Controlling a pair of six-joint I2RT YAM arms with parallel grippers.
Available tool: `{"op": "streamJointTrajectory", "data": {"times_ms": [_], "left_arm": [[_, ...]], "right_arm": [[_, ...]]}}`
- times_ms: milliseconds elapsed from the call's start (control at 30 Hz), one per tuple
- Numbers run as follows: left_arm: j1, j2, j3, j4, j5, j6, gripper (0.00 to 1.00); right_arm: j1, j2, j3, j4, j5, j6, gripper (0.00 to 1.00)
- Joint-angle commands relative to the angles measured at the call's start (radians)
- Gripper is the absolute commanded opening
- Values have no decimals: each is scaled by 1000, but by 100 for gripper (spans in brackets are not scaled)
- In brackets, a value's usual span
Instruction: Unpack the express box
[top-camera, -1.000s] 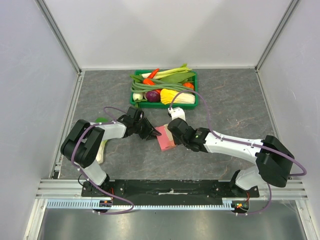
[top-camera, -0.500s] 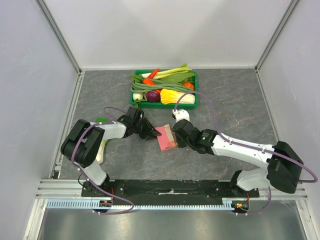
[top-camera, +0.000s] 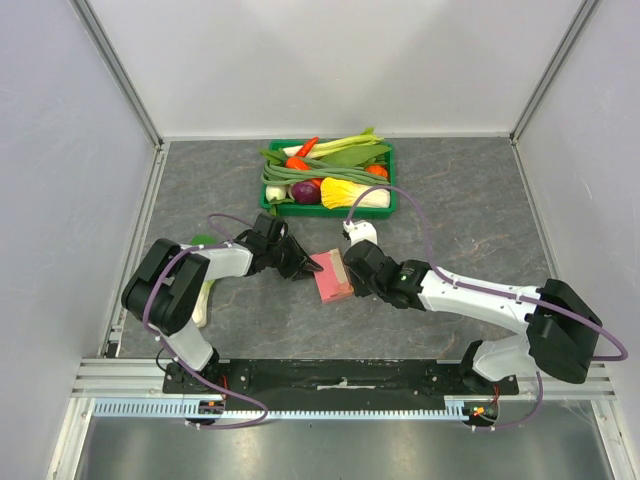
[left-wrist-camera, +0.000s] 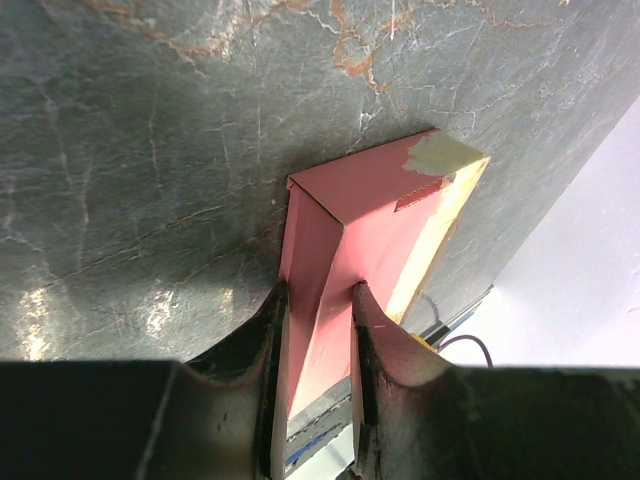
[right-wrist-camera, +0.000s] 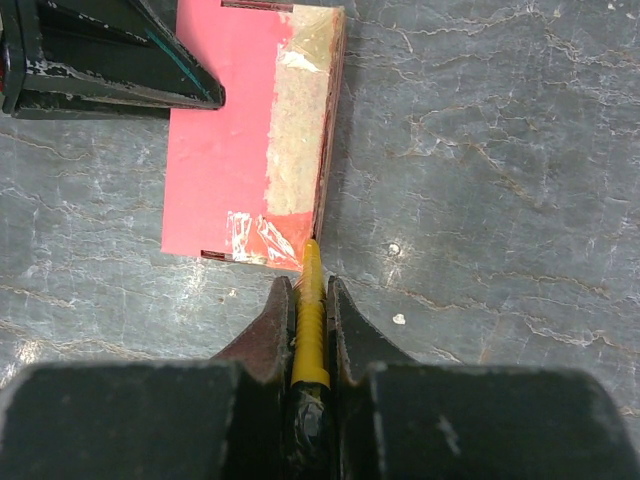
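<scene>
Table (top-camera: 470, 220) has open room right and near. Green crate (top-camera: 300, 208) sits well behind. Express box (top-camera: 330, 276) lies flat mid-table between the arms, with its underside hidden. Left gripper (left-wrist-camera: 318, 300) pinches the box's left edge. Right gripper (right-wrist-camera: 305, 285) is narrow, clamped on a yellow tool (right-wrist-camera: 308, 330) whose tip touches the box's taped corner and whose rear is hidden.

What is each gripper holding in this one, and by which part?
Left gripper clamps the express box by one thin edge. Right gripper is shut on a yellow tool, gripped along its lower shaft, its tip at the box's taped corner.
</scene>
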Motion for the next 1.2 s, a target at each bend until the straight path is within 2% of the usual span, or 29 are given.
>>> {"op": "streamJointTrajectory", "data": {"times_ms": [0, 133, 300, 600, 700, 733, 800, 833, 933, 1033, 1167], "left_arm": [[11, 106, -58, -153, -240, 61, 2], [8, 113, -52, -129, -214, 121, 3], [4, 123, -13, -208, -248, 211, 3], [-12, 32, -67, -205, -311, 242, 4], [-26, -8, -84, -155, -266, 273, 13], [-30, -17, -87, -139, -242, 283, 22], [-30, -43, -90, -98, -171, 308, 29], [-32, -55, -96, -75, -145, 316, 38], [-32, -121, -110, -32, -105, 329, 53], [-32, -175, -113, -27, -108, 346, 56], [-33, -138, -90, -23, -88, 357, 55]], "right_arm": [[14, 19, -14, -51, -85, 10, 0], [14, -22, 23, -27, -45, 3, 0], [14, -100, 55, -21, 15, 10, 0], [13, -157, 64, -59, 49, 44, 0], [5, -156, 61, -64, 90, 43, 0], [0, -148, 59, -65, 102, 38, 0], [-7, -119, 56, -61, 116, 21, 0], [-10, -107, 49, -52, 118, 6, 0], [-10, -51, 37, -1, 90, -63, 0], [-10, 7, 44, 27, 8, -109, 0], [8, 41, 43, 36, -56, -97, 0]]}}
